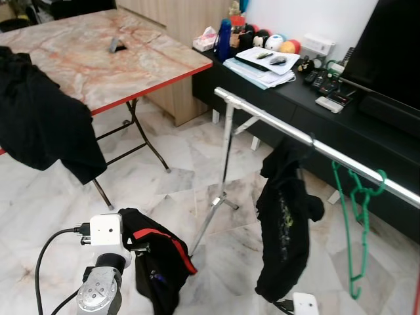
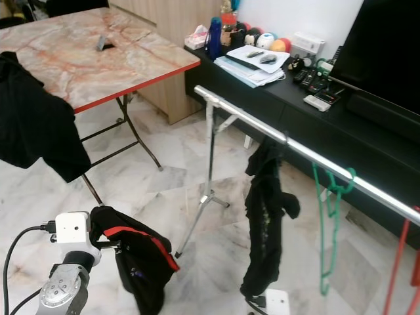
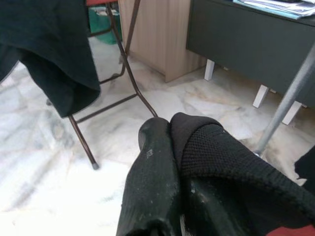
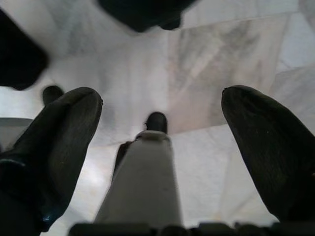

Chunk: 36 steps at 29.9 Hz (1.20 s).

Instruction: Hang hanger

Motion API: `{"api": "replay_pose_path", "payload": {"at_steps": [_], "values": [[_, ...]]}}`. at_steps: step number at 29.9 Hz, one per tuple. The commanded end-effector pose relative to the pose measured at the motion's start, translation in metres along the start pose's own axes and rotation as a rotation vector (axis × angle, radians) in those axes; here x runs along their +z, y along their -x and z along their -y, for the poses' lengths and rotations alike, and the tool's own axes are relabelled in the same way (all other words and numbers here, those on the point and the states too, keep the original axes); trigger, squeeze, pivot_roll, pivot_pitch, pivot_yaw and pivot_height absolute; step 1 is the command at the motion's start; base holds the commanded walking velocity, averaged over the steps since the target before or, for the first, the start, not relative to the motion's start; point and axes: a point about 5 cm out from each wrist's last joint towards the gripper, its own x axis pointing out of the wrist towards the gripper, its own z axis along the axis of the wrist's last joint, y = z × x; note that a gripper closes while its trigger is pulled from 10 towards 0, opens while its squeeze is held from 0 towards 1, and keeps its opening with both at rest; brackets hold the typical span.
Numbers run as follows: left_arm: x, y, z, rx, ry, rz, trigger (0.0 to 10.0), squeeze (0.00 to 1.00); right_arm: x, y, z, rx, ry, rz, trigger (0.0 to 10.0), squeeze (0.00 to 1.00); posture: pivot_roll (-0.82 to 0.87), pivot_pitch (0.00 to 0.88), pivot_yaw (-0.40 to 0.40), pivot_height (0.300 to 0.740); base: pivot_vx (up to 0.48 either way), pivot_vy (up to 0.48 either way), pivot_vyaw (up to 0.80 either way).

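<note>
1. The left hand [image 3: 170, 147] is low at the robot's left side. Its two black fingers [image 3: 152, 182] are pinched tight on a black garment with a red stripe [image 1: 161, 259]. The garment hangs down from the hand over the marble floor [image 1: 184, 164].
2. No hanger can be made out inside that garment.
3. The right hand [image 4: 162, 162] is low at the robot's right side and points down at the floor. Its fingers [image 4: 54, 142] are spread wide apart with nothing between them.
4. A silver clothes rail [image 1: 275, 125] stands in front of the robot and slants across to the right.
5. A black shirt [image 1: 285, 216] hangs near the middle of the rail.
6. A green hanger [image 1: 354, 223] hangs bare on the rail, further right than the shirt. A red hanger [image 2: 400, 262] hangs near the rail's right end.
7. A black cloth [image 1: 39, 125] drapes over the near edge of the marble worktop [image 1: 98, 52] on the left.
8. A black TV cabinet [image 1: 308, 111] stands behind the rail.
</note>
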Motion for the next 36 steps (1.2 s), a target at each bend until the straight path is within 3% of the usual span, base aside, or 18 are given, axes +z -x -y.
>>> {"api": "replay_pose_path", "payload": {"at_steps": [1,21,36], "values": [[0.0045,0.0001,0.0014,0.0,0.004,0.021,10.0,0.0,-0.013,0.0021,0.01,-0.025,-0.009,-0.042,10.0,0.0,0.07,0.143,-0.047,0.74,0.0,0.33,0.0],[0.0052,-0.0004,0.001,-0.01,0.009,0.023,10.0,0.0,-0.0163,0.0027,0.0108,-0.022,-0.003,-0.053,10.0,0.0,0.07,0.114,-0.039,0.74,0.0,0.331,0.0],[0.0075,-0.0005,-0.0039,0.007,0.006,0.029,10.0,0.0,-0.0158,0.0026,0.0119,-0.02,0.008,-0.054,10.0,0.0,0.09,0.139,-0.046,0.74,0.0,0.33,0.0]]}}
